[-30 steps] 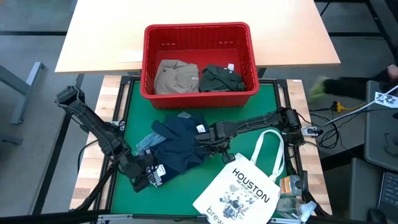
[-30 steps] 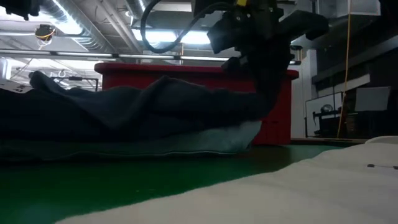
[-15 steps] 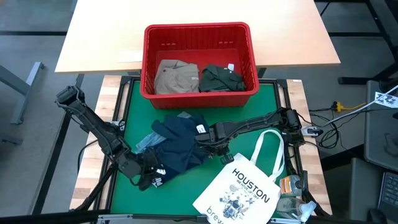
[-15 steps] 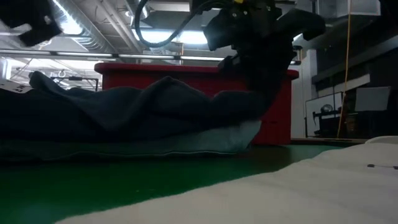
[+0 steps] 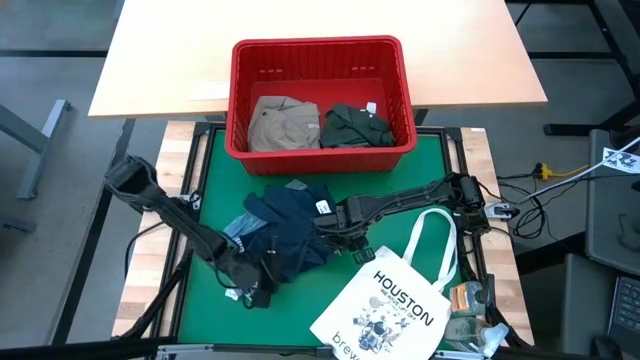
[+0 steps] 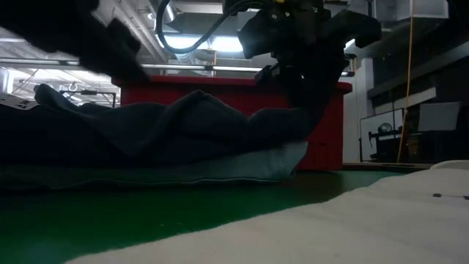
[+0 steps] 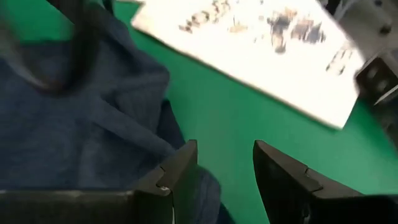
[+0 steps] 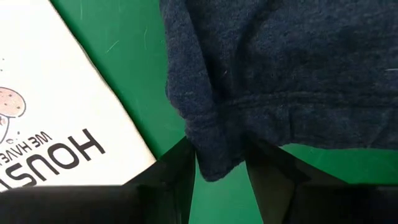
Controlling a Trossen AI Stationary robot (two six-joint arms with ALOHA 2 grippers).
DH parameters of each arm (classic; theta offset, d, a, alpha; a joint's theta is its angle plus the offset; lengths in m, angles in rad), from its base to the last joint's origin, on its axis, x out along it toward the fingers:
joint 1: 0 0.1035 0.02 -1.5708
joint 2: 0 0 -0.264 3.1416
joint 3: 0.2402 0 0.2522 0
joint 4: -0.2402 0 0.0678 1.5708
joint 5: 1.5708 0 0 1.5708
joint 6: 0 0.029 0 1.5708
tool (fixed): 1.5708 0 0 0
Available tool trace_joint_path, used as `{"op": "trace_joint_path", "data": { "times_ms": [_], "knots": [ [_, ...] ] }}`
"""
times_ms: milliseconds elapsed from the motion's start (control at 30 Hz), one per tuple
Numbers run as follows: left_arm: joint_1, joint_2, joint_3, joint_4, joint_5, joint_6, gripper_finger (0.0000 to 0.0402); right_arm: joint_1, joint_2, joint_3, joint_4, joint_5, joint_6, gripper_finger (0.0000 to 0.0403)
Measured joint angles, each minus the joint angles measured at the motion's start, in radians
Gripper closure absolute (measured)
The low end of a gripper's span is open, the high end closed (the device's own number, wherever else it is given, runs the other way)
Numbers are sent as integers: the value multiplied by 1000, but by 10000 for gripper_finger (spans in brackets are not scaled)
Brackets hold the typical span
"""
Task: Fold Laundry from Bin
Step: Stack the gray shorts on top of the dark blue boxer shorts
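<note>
The navy garment (image 5: 285, 235) lies crumpled on the green mat (image 5: 215, 170), on top of the light blue denim (image 5: 232, 228). Beyond it stands the red bin (image 5: 315, 45), holding a khaki garment (image 5: 280, 122) and a dark green one (image 5: 352, 125). My right gripper (image 5: 335, 235) points down at the navy garment's right end, open, with a corner of the cloth between its fingers (image 8: 219, 149). My left gripper (image 5: 262, 285) is open low over the mat (image 7: 225, 163), beside the navy garment's near edge (image 7: 124, 124). My right gripper comes from above, pointing down, with its fingers (image 8: 180, 165) on either side of the navy garment's hemmed corner (image 8: 214, 158). That corner stays raised toward the gripper (image 6: 304, 103) while the rest lies on the denim. Whether the pads touch the cloth, I cannot tell.
A white tote bag printed HOUSTON (image 5: 395, 300) lies on the mat's near right, its handles (image 5: 435, 235) close to my right arm. Small items (image 5: 470, 300) and cables sit at the right edge. A wooden tabletop (image 5: 300, 20) lies beyond the bin.
My left gripper has gone toward the table's right edge, closer to the navy garment's near edge, and has rolled about its own axis. The navy cloth beside my right gripper has sagged a little. My right arm has kept still.
</note>
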Motion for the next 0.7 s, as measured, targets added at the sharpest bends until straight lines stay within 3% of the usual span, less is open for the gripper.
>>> {"op": "trace_joint_path", "data": {
  "times_ms": [267, 700],
  "knots": [
    [4, 108, 0, 2, 3, 86, 252, 0, 0, 0, 0, 0, 0, 265],
    [4, 115, 1, -92, -41, 128, 253, 0, 0, 0, 1, 0, 0, 265]
  ]
}}
